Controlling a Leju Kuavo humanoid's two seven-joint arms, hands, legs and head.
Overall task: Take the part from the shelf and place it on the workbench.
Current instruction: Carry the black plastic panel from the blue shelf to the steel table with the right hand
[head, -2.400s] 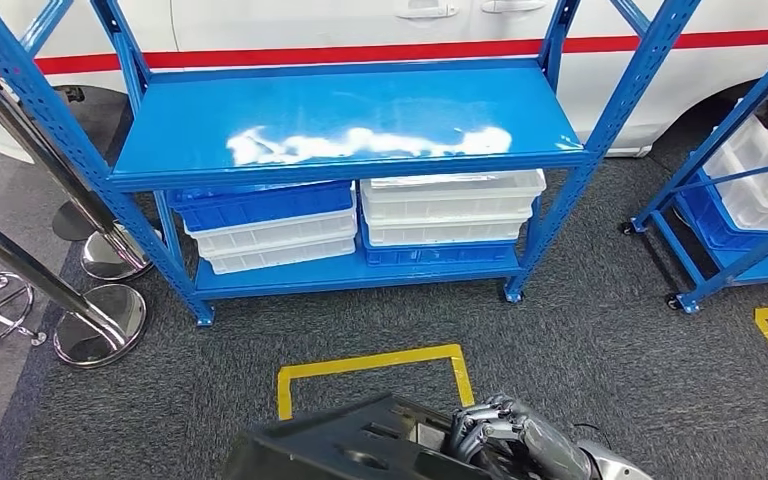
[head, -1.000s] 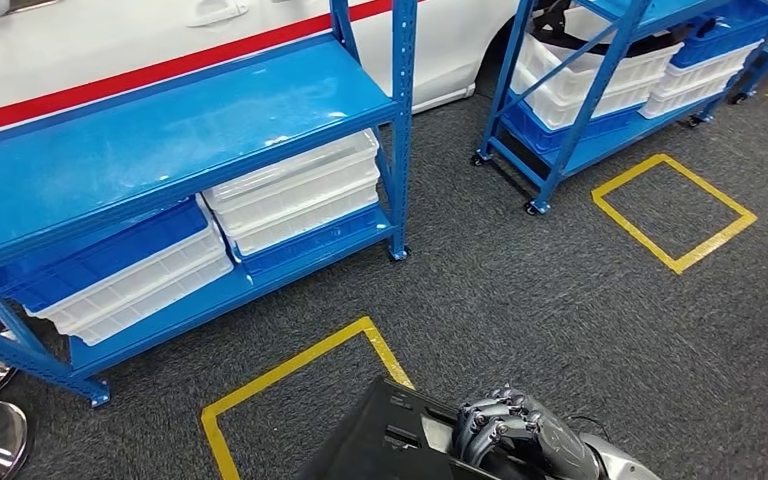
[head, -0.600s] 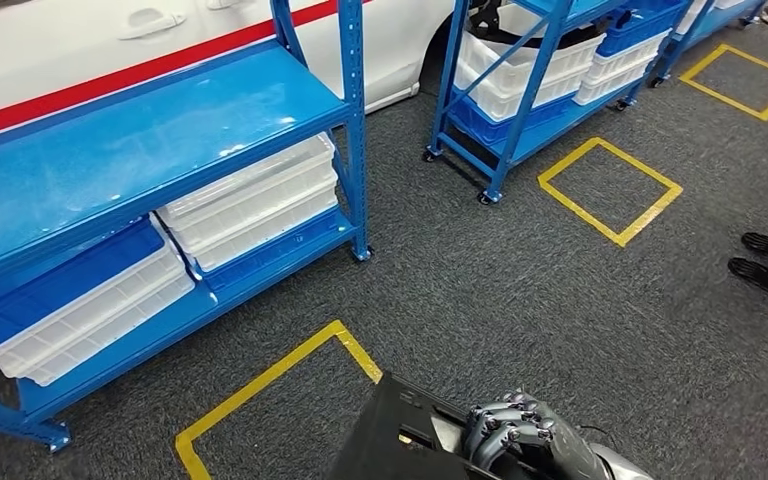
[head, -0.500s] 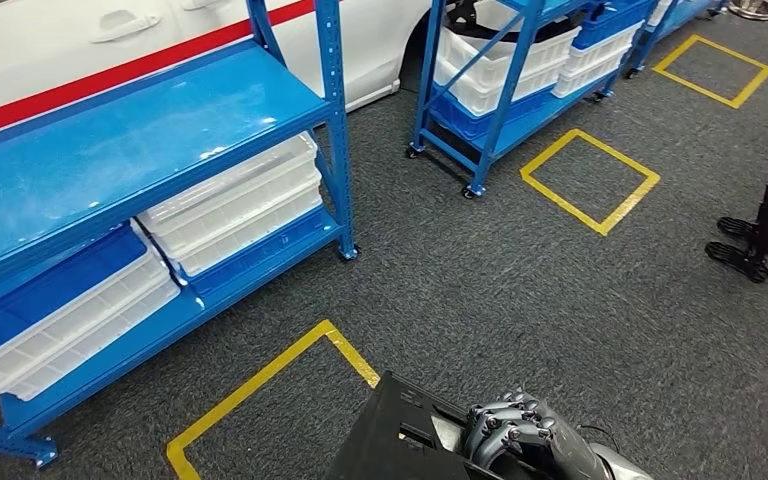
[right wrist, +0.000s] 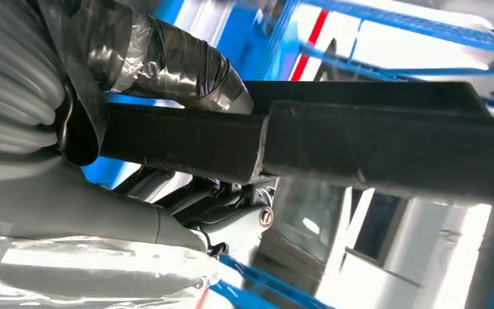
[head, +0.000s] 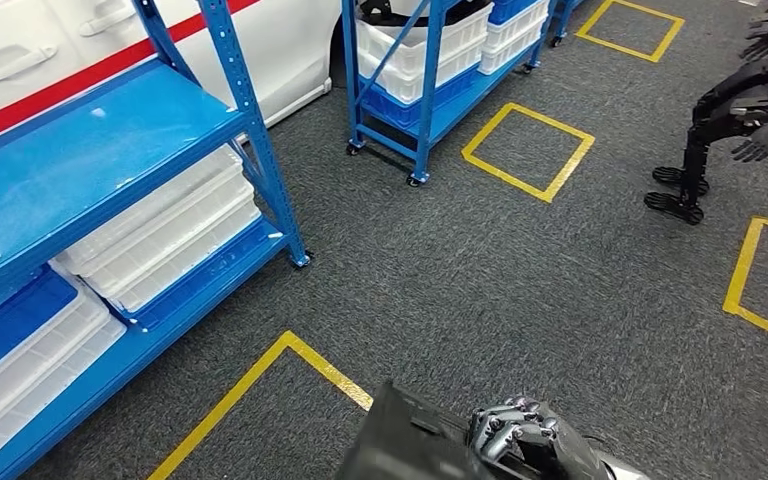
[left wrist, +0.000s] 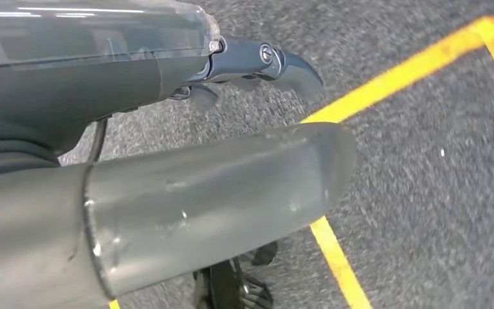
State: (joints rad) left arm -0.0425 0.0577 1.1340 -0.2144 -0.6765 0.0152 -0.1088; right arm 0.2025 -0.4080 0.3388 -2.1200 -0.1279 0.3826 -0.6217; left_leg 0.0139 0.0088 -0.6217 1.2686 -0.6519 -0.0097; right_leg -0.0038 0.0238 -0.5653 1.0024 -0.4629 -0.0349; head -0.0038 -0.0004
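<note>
The part (head: 410,445) is off the shelf (head: 90,160) — right hand (head: 515,440), fingers curled over its edge, holds it — but no table in sight; left hand's (left wrist: 167,212) grip unclear.

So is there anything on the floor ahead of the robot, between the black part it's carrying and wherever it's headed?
The right hand holds the black part. No workbench is in view. The grey carpet just ahead is bare apart from yellow tape squares. Another robot's dark legs stand far off to the right.
</note>
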